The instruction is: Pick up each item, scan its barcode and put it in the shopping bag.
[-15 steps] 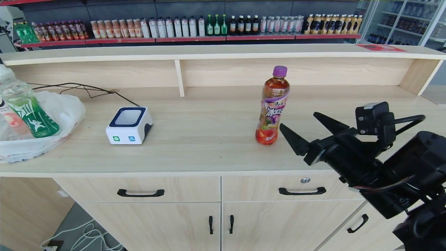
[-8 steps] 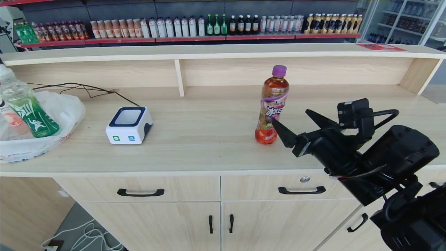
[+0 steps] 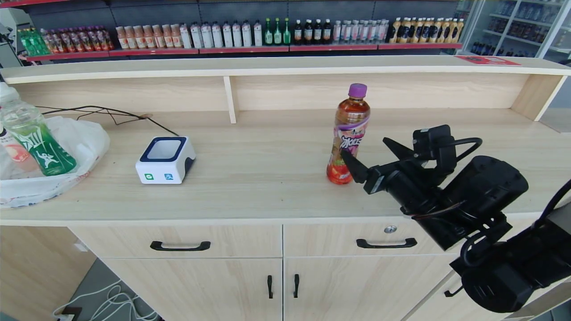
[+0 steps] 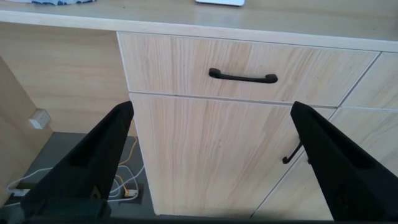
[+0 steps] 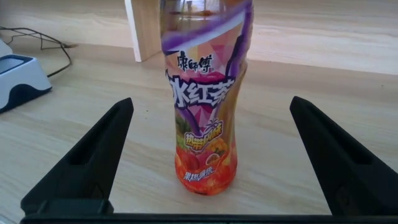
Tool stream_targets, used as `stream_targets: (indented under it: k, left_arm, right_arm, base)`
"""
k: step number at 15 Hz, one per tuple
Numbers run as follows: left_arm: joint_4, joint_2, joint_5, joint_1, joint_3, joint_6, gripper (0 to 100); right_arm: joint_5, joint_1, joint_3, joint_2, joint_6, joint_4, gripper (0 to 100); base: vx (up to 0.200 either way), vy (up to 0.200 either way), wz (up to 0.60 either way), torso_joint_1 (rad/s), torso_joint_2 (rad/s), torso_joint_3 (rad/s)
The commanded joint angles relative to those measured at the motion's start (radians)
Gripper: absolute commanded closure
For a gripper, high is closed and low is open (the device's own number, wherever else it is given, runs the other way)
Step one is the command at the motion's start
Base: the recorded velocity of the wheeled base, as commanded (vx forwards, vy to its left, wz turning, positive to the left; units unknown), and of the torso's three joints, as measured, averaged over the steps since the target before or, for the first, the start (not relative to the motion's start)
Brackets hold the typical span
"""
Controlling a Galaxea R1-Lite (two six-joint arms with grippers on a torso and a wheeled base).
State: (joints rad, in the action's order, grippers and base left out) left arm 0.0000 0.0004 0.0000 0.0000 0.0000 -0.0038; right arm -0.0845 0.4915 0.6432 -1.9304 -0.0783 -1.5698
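A drink bottle (image 3: 350, 133) with a purple cap and a red and purple label stands upright on the pale wooden bench (image 3: 267, 187), right of the middle and in front of the raised back ledge. The right pincer (image 3: 364, 147) sits level with the bottle's lower half, just beside it on the robot's right, and is spread wide. In the right wrist view the bottle stands centred in the gap between the two black fingers (image 5: 93, 162), and neither finger touches it. Whether the tips have already passed the bottle's sides cannot be told.

A small white scanner (image 3: 165, 159) with a dark blue rim sits on the bench well apart from the bottle, towards the robot's left, with a black cable (image 3: 102, 110) trailing behind it. At the far left end of the bench lies a white plastic shopping bag (image 3: 84, 142). A green-labelled bottle (image 3: 33, 133) leans in it, beside another item with a pinkish label (image 3: 13, 154).

The left pincer (image 4: 211, 106) is held higher than the bench top, spread and holding nothing, facing the cabinet front where a drawer (image 4: 186, 62) carries a black handle (image 4: 243, 77).

Behind the bench, a store shelf (image 3: 250, 50) carries a long row of bottles.
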Motion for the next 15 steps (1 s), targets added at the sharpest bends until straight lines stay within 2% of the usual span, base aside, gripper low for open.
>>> stream_targets:
  k: [1,4,9,15]
  left_arm:
    - [0.000,0.000,0.000,0.000,0.000,-0.001,0]
    - [0.000,0.000,0.000,0.000,0.000,-0.001,0]
    - [0.000,0.000,0.000,0.000,0.000,-0.001,0]
    - [0.000,0.000,0.000,0.000,0.000,-0.001,0]
  right_arm:
    - [0.000,0.001,0.032,-0.056,-0.009,-0.001,0]
    - [-0.006,-0.028,0.073,-0.096,-0.049,-0.001,0]
    - [-0.006,-0.027,0.145,-0.147,-0.047,-0.001,0]
    - [-0.006,-0.028,0.242,-0.162,-0.046,0.077,0]
  base:
    - [0.000,0.000,0.00,0.000,0.00,0.000]
    - [0.000,0.000,0.00,0.000,0.00,0.000]
    - [0.000,0.000,0.00,0.000,0.00,0.000]
    - [0.000,0.000,0.00,0.000,0.00,0.000]
